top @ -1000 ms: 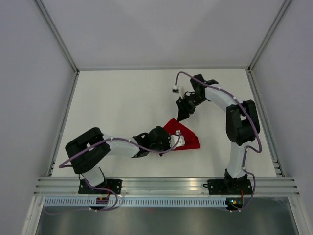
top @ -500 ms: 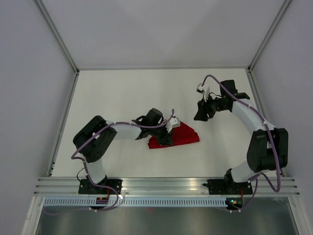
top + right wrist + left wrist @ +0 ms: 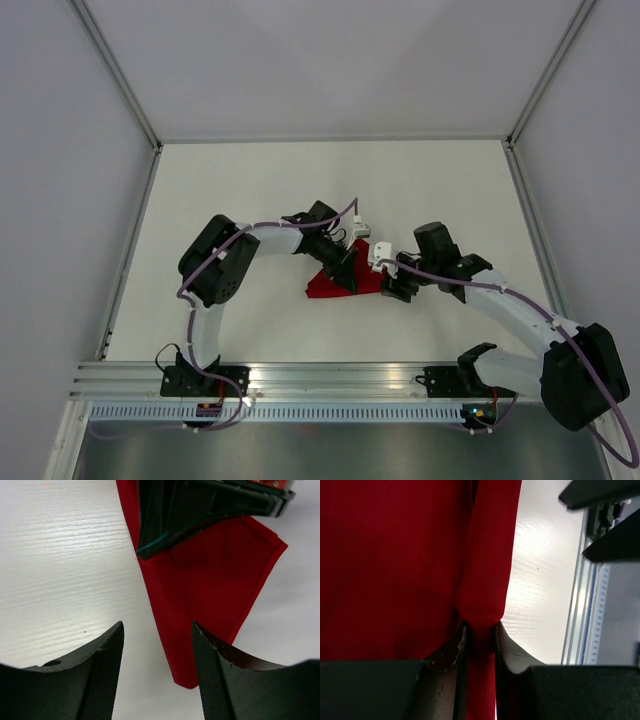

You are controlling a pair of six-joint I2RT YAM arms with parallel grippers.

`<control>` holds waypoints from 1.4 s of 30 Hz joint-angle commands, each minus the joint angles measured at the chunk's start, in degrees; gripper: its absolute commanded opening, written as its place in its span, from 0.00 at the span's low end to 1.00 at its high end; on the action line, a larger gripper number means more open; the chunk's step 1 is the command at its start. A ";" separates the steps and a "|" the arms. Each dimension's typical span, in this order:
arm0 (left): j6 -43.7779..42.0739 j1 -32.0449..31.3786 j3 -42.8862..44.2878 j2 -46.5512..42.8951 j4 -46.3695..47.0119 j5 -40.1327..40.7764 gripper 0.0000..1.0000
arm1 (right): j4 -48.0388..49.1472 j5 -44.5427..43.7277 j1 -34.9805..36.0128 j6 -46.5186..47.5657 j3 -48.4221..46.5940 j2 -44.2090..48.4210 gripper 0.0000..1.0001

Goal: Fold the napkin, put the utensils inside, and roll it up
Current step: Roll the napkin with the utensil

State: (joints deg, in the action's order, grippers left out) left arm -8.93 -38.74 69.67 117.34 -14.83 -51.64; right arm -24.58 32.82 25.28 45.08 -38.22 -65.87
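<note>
Along the bottom edge of the top view, an aluminium rail (image 3: 340, 378) is running across the frame, with both arms standing on it. The left arm (image 3: 215, 270) is standing up at the lower left and arching toward the centre. The right arm (image 3: 520, 315) is stretching in from the lower right corner. Their ends are sitting close together over the white table (image 3: 230, 200), just below the middle of the frame. There the napkin (image 3: 325, 287) is lying as a small, folded deep-red shape.

The left gripper (image 3: 345, 268) is pointing down onto the napkin's lower edge. In the left wrist view its two fingers (image 3: 451, 652) are pinching a raised fold of the red cloth tightly between them at the bottom centre. The rest of the cloth is filling the left half of that frame.

The right gripper (image 3: 391, 284) is sitting just beside the napkin's right edge. In the right wrist view its jaws are standing wide apart with nothing clamped. The napkin's narrow lower corner is lying between the two fingertips (image 3: 102, 665), closer to the one on the right of the frame; whether it is touching that finger cannot be told. The dark body of the left gripper is showing at the top of that view, over the cloth.

Beyond the arms, the far half of the table is reaching up to pale grey walls (image 3: 330, 70).
</note>
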 commanded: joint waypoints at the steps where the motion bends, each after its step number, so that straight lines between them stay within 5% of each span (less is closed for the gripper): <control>1: 0.32 0.07 0.03 5.79 -11.62 3.38 0.02 | 9.01 -5.12 4.42 1.86 1.48 0.57 0.62; 11: 0.32 0.25 1.52 7.29 -13.12 4.18 0.02 | 20.97 -20.86 21.02 1.50 7.81 -3.30 0.64; 17: 0.32 0.33 1.79 7.55 -13.30 4.53 0.02 | 23.35 -23.67 23.76 0.71 7.37 -7.25 0.64; 26: 0.49 0.68 2.31 7.55 -13.47 4.53 0.03 | 22.73 -23.94 24.64 0.45 6.75 -11.13 0.53; 32: 0.67 0.95 2.84 7.55 -13.56 3.74 0.06 | 22.47 -24.64 24.64 -0.34 6.49 -12.53 0.34; 42: 2.51 2.00 3.02 4.66 -12.86 4.44 0.41 | 18.78 -23.50 24.38 -1.48 4.21 -16.31 0.08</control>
State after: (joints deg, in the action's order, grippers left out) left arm -7.03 -37.41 73.71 121.30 -26.06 -56.42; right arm -2.24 8.78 49.65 45.06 -32.69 -80.01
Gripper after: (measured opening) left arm 0.382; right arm 0.271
